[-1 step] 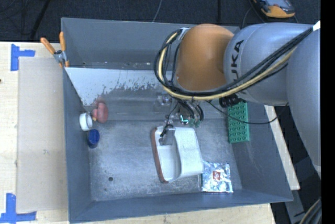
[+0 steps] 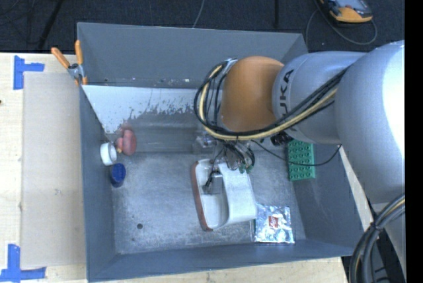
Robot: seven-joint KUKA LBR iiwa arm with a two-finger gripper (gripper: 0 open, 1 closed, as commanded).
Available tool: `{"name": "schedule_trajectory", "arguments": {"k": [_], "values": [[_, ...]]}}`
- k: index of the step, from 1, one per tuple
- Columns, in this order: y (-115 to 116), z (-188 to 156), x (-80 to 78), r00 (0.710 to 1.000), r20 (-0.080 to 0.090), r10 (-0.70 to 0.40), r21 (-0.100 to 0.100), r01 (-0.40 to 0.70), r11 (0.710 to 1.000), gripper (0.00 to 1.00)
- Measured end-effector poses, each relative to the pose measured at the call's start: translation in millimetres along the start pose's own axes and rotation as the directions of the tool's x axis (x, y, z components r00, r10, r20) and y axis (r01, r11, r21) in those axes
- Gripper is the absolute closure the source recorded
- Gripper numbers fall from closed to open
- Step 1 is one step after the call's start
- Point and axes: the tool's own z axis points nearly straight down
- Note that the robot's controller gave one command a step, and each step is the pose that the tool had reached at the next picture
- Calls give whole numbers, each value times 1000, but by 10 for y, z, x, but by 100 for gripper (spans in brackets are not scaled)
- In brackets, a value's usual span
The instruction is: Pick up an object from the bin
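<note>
My gripper [image 2: 223, 162] hangs below the orange wrist cover in the middle of the bin, right at the upper end of a white oblong object with a brown rim [image 2: 225, 205]. The gripper seems to touch this object's top, which it partly hides. A green studded plate [image 2: 301, 161] lies to the right of the gripper, partly under the arm. Just below and to the right of the white object, a crinkled silver foil packet [image 2: 273, 224] rests near the bin's front wall.
At the bin's left side lie a pink rounded piece [image 2: 126, 141], a white cap [image 2: 108, 153] and a blue cap [image 2: 117, 174], close together. The arm and its cables cover the bin's right and rear middle.
</note>
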Motion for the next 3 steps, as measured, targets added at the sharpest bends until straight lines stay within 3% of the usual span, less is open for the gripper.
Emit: {"name": "schedule_trajectory", "arguments": {"k": [1,2,3], "values": [[10,-45,-23,1000,7,2,-2,-2,1000,100],[93,-1318,62,999,16,34,-3,-34,999,100],[416,-2148,177,931,13,-366,3,366,931,100]]}}
